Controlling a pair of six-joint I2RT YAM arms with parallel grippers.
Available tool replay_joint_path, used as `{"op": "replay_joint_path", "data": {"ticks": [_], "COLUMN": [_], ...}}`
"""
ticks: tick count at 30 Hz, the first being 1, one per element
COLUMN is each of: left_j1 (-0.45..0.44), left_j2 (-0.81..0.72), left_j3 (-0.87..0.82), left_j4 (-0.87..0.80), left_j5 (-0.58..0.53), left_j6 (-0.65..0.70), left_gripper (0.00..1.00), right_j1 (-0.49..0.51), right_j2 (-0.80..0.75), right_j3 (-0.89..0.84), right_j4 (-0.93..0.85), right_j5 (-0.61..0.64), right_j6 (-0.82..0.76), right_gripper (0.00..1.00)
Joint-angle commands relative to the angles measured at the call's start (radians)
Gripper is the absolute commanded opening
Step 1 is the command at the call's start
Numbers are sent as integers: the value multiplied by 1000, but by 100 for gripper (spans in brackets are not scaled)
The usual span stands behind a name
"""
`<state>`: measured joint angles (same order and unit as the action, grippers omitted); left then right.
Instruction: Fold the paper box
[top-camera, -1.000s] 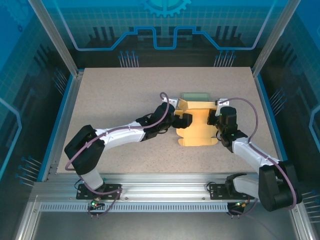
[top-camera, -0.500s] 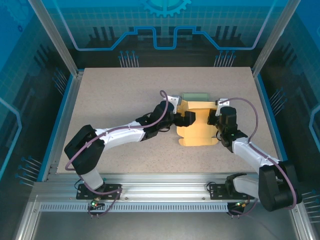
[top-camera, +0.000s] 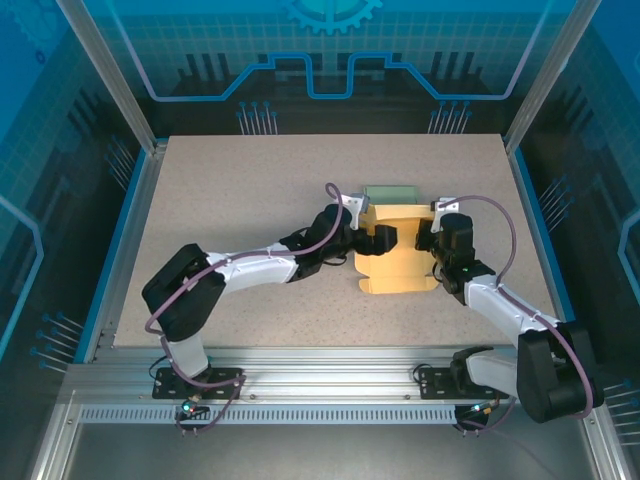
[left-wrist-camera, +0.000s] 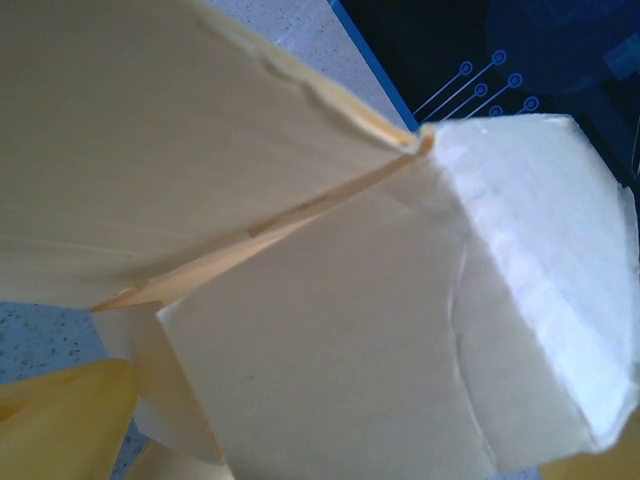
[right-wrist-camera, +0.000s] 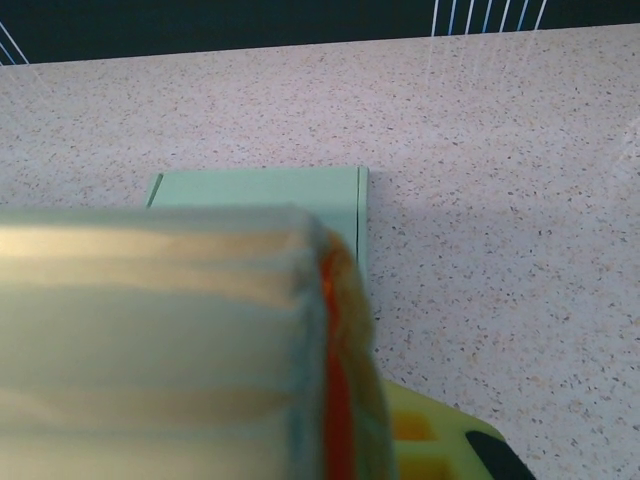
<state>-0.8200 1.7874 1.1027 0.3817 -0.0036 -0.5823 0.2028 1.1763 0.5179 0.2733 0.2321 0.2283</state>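
The paper box (top-camera: 400, 262) sits mid-way across the worktop (top-camera: 250, 190), only partly folded with flaps left to tuck, the left end effector (top-camera: 382, 240) spread wide over its left side and the right end effector (top-camera: 432, 240) closed at its right wall, perhaps pinching it.

Speckled beige surface (top-camera: 230, 190), edged in blue, fenced by slanting aluminium posts (top-camera: 108, 75). Behind and beside, translucent blue panels (top-camera: 330, 55) printed with grid and circuit lines. Slotted metal rail (top-camera: 330, 385) along the near edge. Evenly lit.
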Motion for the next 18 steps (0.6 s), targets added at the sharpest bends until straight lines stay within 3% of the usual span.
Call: {"op": "replay_joint_path", "data": {"ticks": [1, 8, 18], "left_j1": [-7, -11, -41], "left_j2": [20, -40, -283], "left_j3": [24, -50, -269], "left_j4": [61, 131, 136], "left_j5": [33, 4, -9], "left_j6": [-24, -12, -16], "left_gripper": [99, 99, 99], "right_j1": [2, 3, 2], "right_j2": [-19, -18, -21], "right_j3": [-5, -6, -8], "right_j4": [25, 23, 25], "right_j5": [-9, -6, -1], "right_j6": [6, 6, 10], "right_gripper": [0, 0, 0]}}
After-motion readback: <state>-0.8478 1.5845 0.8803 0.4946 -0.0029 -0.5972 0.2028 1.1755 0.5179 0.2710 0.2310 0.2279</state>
